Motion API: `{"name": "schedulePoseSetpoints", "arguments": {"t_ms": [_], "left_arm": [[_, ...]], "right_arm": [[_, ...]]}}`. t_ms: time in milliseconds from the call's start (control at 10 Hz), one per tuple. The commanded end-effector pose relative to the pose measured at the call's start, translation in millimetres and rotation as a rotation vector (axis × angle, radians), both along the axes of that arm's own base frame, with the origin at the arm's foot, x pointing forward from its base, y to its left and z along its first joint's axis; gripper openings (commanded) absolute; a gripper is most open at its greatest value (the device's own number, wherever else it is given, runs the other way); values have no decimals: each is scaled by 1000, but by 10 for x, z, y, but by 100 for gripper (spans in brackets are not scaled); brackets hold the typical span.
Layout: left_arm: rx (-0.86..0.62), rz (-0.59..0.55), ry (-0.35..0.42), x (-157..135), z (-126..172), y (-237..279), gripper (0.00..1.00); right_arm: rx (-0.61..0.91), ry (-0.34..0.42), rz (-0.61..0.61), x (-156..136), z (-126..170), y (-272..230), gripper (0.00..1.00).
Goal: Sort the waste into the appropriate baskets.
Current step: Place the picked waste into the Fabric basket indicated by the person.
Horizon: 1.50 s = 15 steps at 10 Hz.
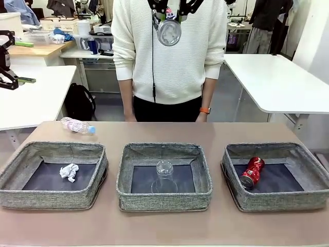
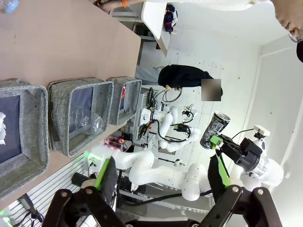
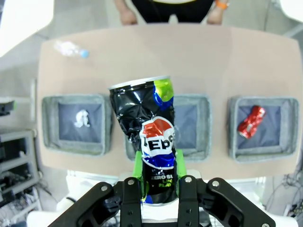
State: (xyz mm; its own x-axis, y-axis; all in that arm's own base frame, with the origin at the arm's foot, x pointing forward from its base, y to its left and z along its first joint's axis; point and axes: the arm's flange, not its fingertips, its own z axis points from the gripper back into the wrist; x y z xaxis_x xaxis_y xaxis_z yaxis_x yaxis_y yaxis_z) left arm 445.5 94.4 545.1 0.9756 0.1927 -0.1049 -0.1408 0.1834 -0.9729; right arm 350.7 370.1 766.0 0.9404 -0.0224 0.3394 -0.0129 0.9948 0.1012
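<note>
Front view: the paper ball (image 1: 69, 172) is found in the left basket (image 1: 51, 198), the clear plastic cup (image 1: 164, 175) in the middle basket (image 1: 164, 201), the red can (image 1: 252, 172) in the right basket (image 1: 280, 200) — three sorted; the bottle (image 1: 77, 125) lies unsorted on the tabletop (image 1: 164, 131). Left wrist view: the left pincer (image 2: 160, 171) is spread, empty. Right wrist view: the dark blue can (image 3: 142, 113) is clenched by the right pincer (image 3: 158, 165), high over the tabletop — undelivered.

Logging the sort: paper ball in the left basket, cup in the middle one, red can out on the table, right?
No, wrong about the red can: the front view shows it lying in the right basket. The rest holds.
</note>
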Motion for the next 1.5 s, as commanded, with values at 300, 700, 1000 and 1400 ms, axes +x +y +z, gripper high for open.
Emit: {"name": "schedulePoseSetpoints", "arguments": {"t_ms": [300, 700, 1000, 1400], "left_arm": [[-14, -3, -8, -14, 27, 1, 100], [-14, -3, -8, -14, 27, 1, 100], [-14, -3, -8, -14, 27, 1, 100], [-14, -3, -8, -14, 27, 1, 100]], "right_arm": [[20, 8, -2, -22, 7, -9, 29], [20, 8, -2, -22, 7, -9, 29], [20, 8, -2, -22, 7, -9, 29], [20, 8, -2, -22, 7, -9, 29]]}}
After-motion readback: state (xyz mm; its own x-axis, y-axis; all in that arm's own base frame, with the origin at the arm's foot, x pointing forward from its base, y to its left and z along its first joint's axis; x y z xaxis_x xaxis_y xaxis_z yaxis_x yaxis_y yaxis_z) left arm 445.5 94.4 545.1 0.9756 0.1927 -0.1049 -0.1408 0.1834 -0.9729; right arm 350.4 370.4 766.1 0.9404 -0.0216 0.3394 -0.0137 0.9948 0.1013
